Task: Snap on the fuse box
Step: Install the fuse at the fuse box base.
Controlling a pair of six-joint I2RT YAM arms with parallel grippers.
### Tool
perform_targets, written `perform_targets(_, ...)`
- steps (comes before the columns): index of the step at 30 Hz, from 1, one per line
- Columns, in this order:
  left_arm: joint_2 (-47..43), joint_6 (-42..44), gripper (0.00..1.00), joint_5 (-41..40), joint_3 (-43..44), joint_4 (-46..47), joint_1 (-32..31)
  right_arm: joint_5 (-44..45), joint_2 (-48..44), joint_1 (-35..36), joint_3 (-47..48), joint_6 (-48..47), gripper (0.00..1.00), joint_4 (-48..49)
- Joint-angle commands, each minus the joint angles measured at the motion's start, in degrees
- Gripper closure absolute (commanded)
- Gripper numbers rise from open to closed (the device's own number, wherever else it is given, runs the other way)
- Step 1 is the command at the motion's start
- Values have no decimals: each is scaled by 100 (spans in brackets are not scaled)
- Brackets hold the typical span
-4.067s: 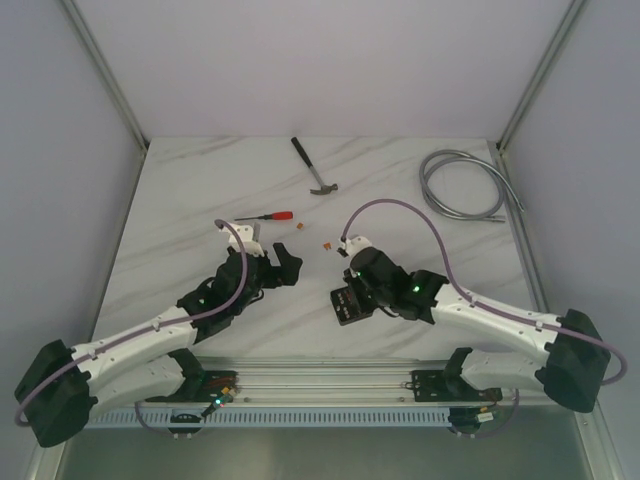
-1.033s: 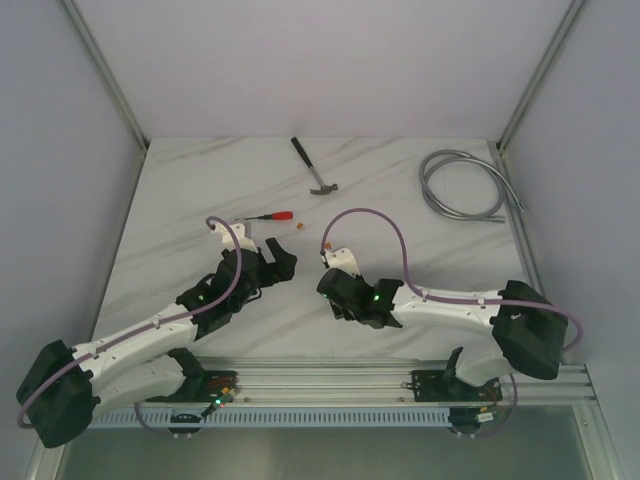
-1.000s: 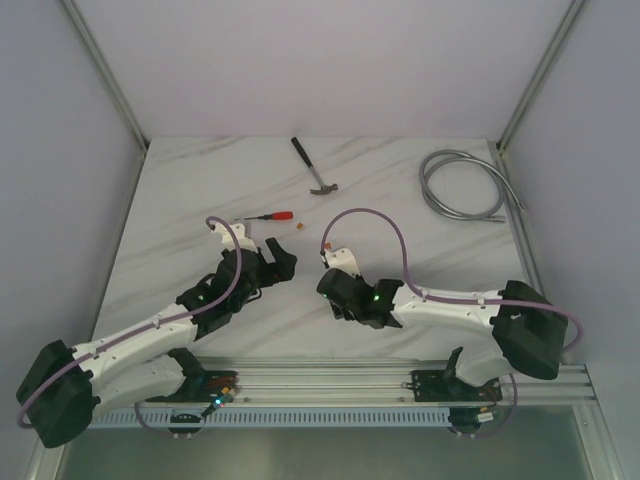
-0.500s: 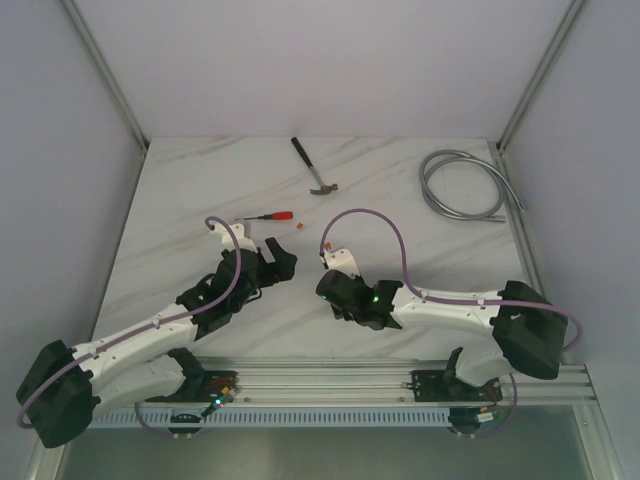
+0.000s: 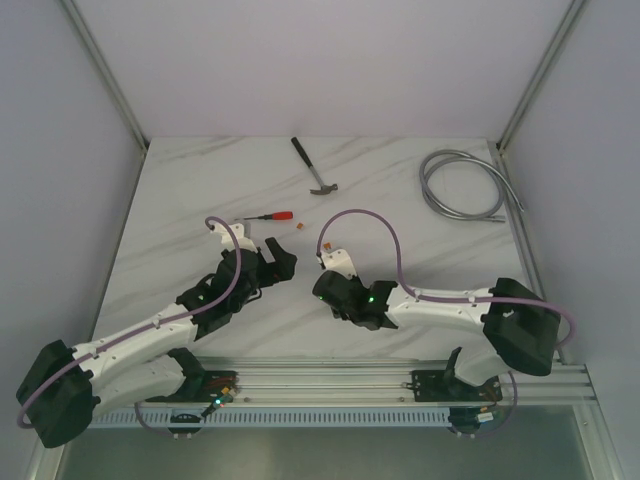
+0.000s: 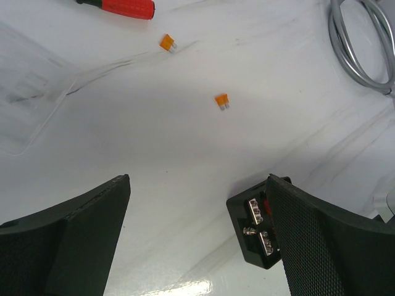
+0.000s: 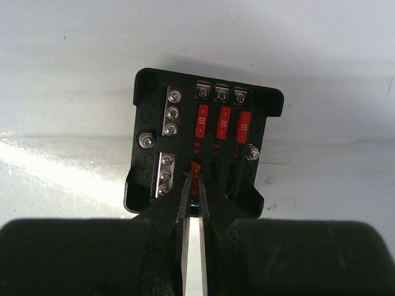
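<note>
The fuse box (image 7: 210,143) is a black square box lying flat on the white table; in the left wrist view its corner (image 6: 254,232) shows beside my right-hand finger. Three red fuses (image 7: 223,121) sit in its upper row. My right gripper (image 7: 196,179) hovers over the lower row, shut on a small orange fuse (image 7: 196,168) whose tip is at the leftmost lower slot. In the top view the right gripper (image 5: 331,291) covers the box. My left gripper (image 6: 197,185) stands open and empty, just left of the box (image 5: 280,262).
Two loose orange fuses (image 6: 167,42) (image 6: 221,99) lie on the table beyond the left gripper. A red-handled screwdriver (image 5: 272,215), a hammer (image 5: 314,167) and a coiled grey hose (image 5: 462,185) lie farther back.
The right gripper has come down over the fuse box, still shut on the orange fuse. The left arm has not moved.
</note>
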Motion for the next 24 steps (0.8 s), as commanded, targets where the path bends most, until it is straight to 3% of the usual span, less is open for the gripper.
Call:
perform_targets(1,35,-35,0,-95,66,-81,27,98,50,27,-62,153,94,-186)
perform_targets(13,11,-41,0,-52,60,-89,32,-43,-125,25,118,183,69,-287)
perform_targets(24,-48,-20,0,-53,42,-116,36,-366,-199,-155,416,48,65,-461)
